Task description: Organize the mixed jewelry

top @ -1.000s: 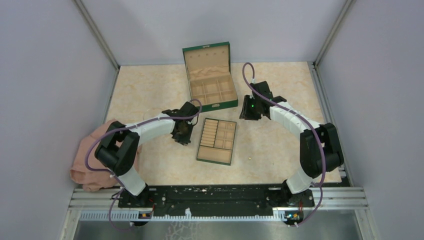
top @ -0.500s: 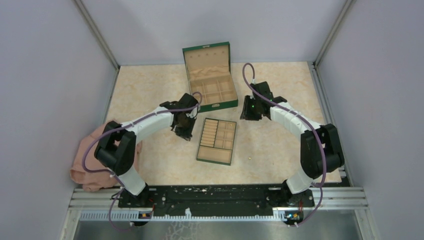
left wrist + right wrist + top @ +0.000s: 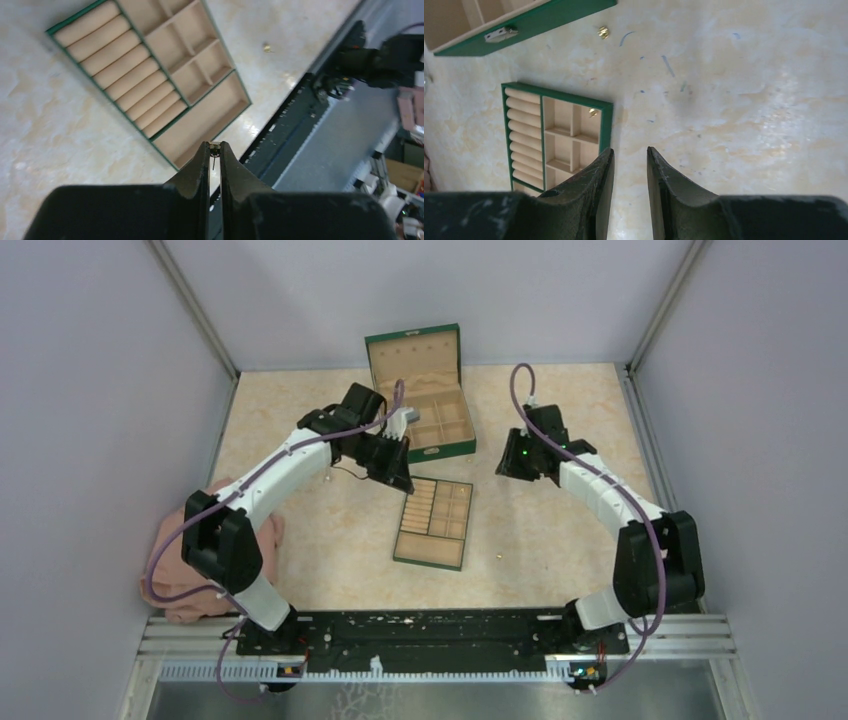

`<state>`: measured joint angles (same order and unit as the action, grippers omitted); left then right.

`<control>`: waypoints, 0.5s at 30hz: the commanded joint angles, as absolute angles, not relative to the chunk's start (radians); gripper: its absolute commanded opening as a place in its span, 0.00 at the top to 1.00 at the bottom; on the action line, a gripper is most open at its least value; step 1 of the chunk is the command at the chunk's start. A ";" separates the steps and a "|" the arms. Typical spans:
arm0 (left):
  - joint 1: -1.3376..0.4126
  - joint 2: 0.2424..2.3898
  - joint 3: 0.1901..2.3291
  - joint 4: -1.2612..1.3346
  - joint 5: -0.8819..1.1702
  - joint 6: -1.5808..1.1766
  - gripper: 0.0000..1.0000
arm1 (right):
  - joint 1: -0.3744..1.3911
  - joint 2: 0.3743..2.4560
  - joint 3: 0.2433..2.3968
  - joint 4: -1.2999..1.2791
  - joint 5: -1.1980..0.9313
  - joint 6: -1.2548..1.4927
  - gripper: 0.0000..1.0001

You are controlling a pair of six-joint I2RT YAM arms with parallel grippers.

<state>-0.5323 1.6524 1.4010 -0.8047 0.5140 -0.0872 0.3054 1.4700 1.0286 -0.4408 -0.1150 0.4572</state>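
My left gripper [image 3: 404,483] hangs over the far left corner of the flat beige tray [image 3: 435,523]. In the left wrist view it [image 3: 214,148] is shut on a tiny gold jewelry piece [image 3: 214,145] with a thin pin hanging from it, above the tray [image 3: 150,75]. My right gripper [image 3: 507,470] is open and empty over bare table right of the tray, as its wrist view [image 3: 630,150] shows. One gold piece [image 3: 593,112] lies in a tray compartment. Another gold piece [image 3: 603,32] lies on the table by the green box [image 3: 524,25]. A gold speck [image 3: 500,558] lies right of the tray.
The open green box [image 3: 420,405] stands at the back centre, just beyond the left gripper. A thin dark wiry line [image 3: 345,472] loops out from the left gripper. A pink cloth [image 3: 180,560] lies at the near left edge. Grey walls enclose three sides.
My left arm has swung away from me and to the right, from left of the tray to over its far corner. My right gripper has shifted a little right.
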 commanded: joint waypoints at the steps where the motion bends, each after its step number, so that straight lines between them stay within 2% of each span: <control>1: -0.535 1.655 1.478 -0.803 0.836 -0.037 0.91 | 0.206 1.373 0.979 -0.397 -0.147 0.472 0.69; 9: -0.535 1.662 1.510 -0.739 1.101 -0.034 0.86 | 0.163 1.311 0.936 -0.414 -0.118 0.426 0.69; 15: -0.535 1.689 1.517 -0.691 1.146 -0.066 0.86 | 0.163 1.298 0.928 -0.419 -0.106 0.416 0.69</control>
<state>-0.5323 1.6604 1.4918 -0.7448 1.0554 -0.0597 0.1616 1.3380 0.9291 -0.4423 -0.1226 0.4381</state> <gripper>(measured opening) 0.146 0.311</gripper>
